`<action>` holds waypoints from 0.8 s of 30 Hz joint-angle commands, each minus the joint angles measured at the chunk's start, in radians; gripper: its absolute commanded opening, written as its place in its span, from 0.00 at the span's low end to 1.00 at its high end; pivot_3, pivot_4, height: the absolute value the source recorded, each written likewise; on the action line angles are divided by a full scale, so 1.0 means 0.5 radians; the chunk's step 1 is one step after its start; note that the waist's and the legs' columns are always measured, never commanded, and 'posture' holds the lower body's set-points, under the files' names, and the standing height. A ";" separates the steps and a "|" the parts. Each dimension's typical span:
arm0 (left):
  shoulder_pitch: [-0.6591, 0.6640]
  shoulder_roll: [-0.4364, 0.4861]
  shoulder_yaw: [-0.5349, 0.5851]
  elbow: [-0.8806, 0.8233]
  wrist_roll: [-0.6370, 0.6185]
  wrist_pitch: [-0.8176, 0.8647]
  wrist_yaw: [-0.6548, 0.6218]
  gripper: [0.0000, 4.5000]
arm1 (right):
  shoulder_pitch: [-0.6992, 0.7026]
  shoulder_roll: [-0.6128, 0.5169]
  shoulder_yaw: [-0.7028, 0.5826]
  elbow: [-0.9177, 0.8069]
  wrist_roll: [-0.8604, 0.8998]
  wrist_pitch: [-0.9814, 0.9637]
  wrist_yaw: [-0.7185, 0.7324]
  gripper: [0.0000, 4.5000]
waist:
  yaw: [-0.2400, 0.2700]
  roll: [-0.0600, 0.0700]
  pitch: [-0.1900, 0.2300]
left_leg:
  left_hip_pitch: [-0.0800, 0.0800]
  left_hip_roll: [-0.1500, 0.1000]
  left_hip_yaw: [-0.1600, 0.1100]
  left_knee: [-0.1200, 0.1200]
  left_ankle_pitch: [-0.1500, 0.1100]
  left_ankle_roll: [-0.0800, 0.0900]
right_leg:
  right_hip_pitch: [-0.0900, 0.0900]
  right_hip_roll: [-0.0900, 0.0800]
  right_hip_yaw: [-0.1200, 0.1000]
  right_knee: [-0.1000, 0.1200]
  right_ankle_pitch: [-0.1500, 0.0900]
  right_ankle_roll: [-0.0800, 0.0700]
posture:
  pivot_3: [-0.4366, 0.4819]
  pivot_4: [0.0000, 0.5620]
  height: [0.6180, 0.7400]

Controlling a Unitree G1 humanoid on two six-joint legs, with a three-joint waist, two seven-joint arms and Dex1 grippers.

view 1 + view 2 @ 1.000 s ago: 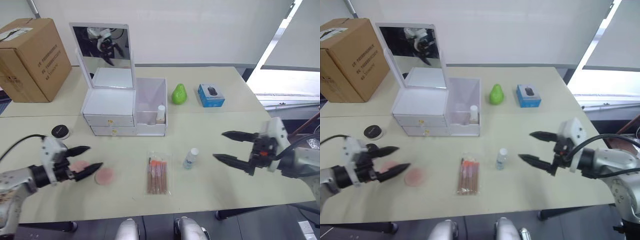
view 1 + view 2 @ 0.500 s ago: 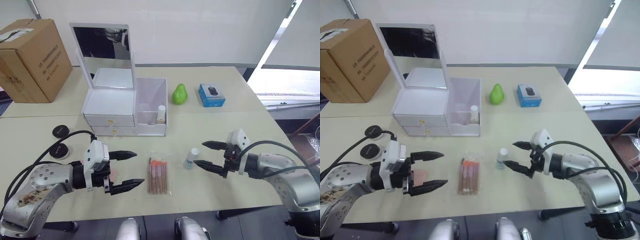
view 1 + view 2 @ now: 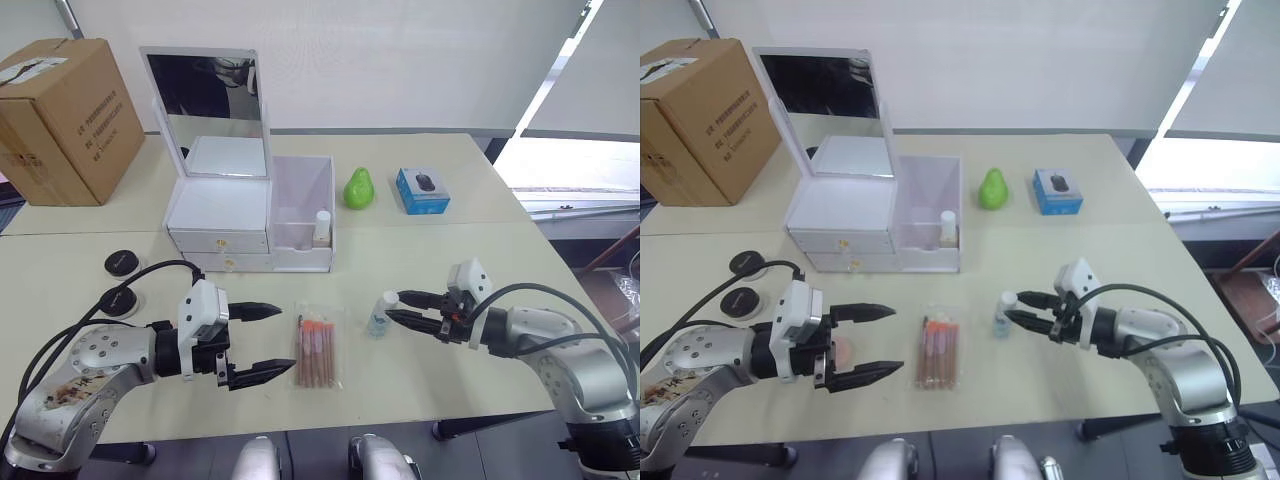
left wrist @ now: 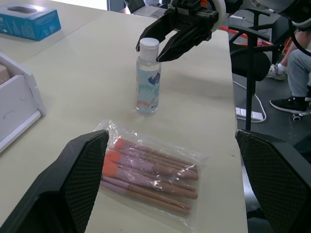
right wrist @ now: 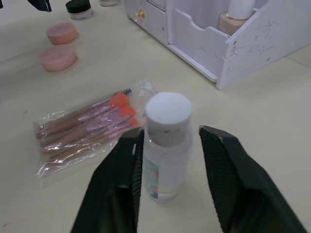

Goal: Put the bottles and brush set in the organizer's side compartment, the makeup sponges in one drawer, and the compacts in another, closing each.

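Right pincer (image 3: 402, 308) closing astride bottle (image 3: 381, 314); brush set (image 3: 317, 346) beside; left pincer (image 3: 262, 340) open.

Bright, even daylight; soft shadows

Pale cream table (image 3: 470, 255) in the foreground, made of two tops butted along a seam. Behind it, a plain white wall (image 3: 400, 60) with a grey strip along its foot. To the robot's right, white roller blinds (image 3: 590, 80), daylight spilling in under them onto a pale sill (image 3: 575, 195). Brown cardboard box (image 3: 65, 115) on the far left corner of the table. Green pear (image 3: 358, 188) and small blue box (image 3: 422, 190) near the back edge. Black chair (image 4: 252, 53) beside the table end, a person's leg and shoe (image 4: 296, 73) just past it.
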 commanded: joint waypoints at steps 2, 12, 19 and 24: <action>-0.019 0.004 -0.003 -0.053 -0.010 -0.013 0.024 1.00 | -0.020 0.018 -0.002 -0.032 0.002 -0.040 -0.004 0.20 | 0.000 0.000 0.000 | 0.000 0.000 0.000 0.000 0.000 0.000 | 0.000 0.000 0.000 0.000 0.000 0.000 | 0.48 0.27 0.92; -0.011 0.017 0.013 -0.038 -0.019 -0.007 0.038 1.00 | -0.073 0.010 -0.043 -0.127 0.099 0.021 0.011 0.20 | 0.000 0.000 0.000 | 0.000 0.000 0.000 0.000 0.000 0.000 | 0.001 0.000 0.000 0.000 0.000 0.000 | 0.48 0.27 0.92; 0.060 -0.037 0.117 0.048 0.009 -0.024 0.146 1.00 | -0.549 0.096 -0.033 -0.236 0.353 0.270 -0.116 0.20 | -0.015 0.003 0.001 | 0.002 0.000 -0.001 -0.001 0.000 0.000 | -0.001 0.002 0.001 0.003 0.001 -0.001 | 0.48 0.27 0.92; 0.079 -0.161 0.256 0.097 0.024 -0.027 0.390 1.00 | -1.082 0.391 0.175 0.053 0.199 0.316 -0.348 0.20 | -0.017 0.004 0.002 | -0.005 -0.001 -0.001 0.001 0.000 0.000 | -0.009 0.002 0.004 0.004 0.008 -0.006 | 0.48 0.27 0.92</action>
